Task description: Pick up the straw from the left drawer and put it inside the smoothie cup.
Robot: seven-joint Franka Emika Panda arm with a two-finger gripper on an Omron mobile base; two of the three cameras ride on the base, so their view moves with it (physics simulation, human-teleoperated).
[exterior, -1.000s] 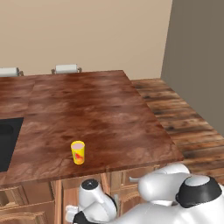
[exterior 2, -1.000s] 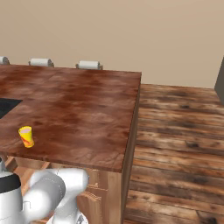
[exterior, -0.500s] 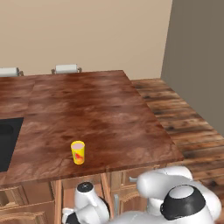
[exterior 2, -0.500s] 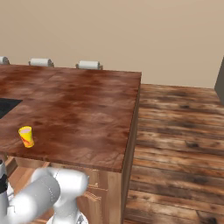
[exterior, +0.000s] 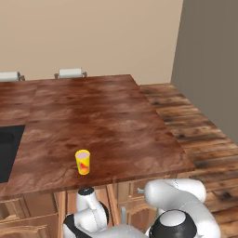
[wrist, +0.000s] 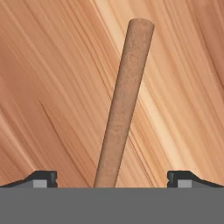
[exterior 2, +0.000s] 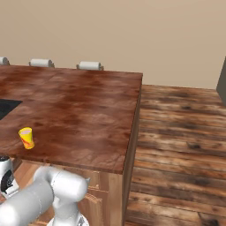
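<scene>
Now the wide-open end effector (wrist: 112,177) straddles the straw (wrist: 124,105), room either side.

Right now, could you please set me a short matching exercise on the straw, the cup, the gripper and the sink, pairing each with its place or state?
Things:
1. straw
2. cup
3. gripper
4. sink

Places or states:
A. dark recess at the counter's left edge
B. open, a fingertip on either side of the straw
C. lying on the drawer's wooden bottom
D. standing upright near the counter's front edge

Pairs: 1-C, 2-D, 3-B, 4-A
</scene>
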